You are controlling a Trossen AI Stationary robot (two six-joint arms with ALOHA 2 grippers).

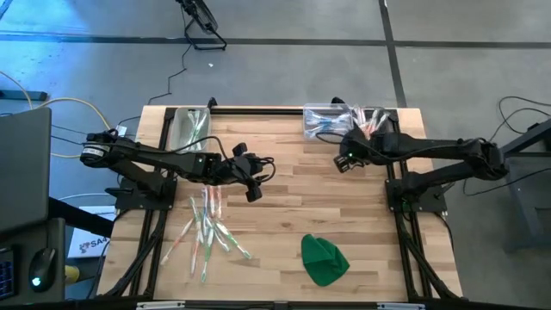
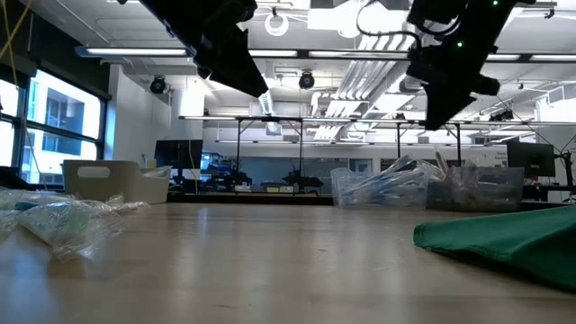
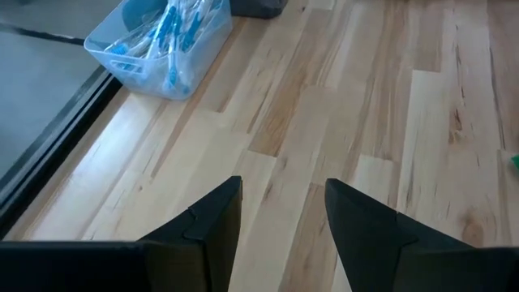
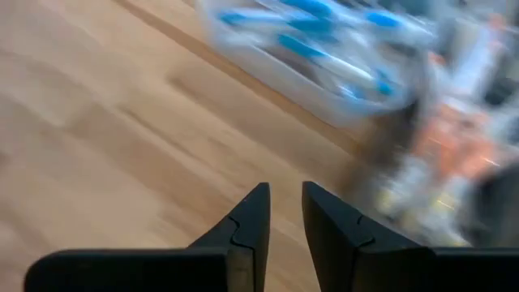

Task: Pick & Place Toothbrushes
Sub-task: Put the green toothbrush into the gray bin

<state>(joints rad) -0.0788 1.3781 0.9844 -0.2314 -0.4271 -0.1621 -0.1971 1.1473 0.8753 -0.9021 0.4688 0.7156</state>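
The toothbrushes [image 1: 207, 228] are scattered near-left on the table [image 1: 284, 198]; the left gripper [image 1: 255, 177], fingers wide and empty, is held above; the right gripper [image 1: 348, 161], fingers narrowed, empty, hangs near the far bins [image 1: 320, 120]; overlapping brushes could be dragged or double-picked.

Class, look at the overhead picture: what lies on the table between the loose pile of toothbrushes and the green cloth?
Nothing: in the high view only bare wooden table lies between the toothbrushes and the green cloth.

No legible text, label, brand or number anywhere on the pale wooden bench [image 1: 362, 215]. Only a white printed sheet [image 1: 89, 244] off the bench's left edge, with dark lettering cut off and too small to read.
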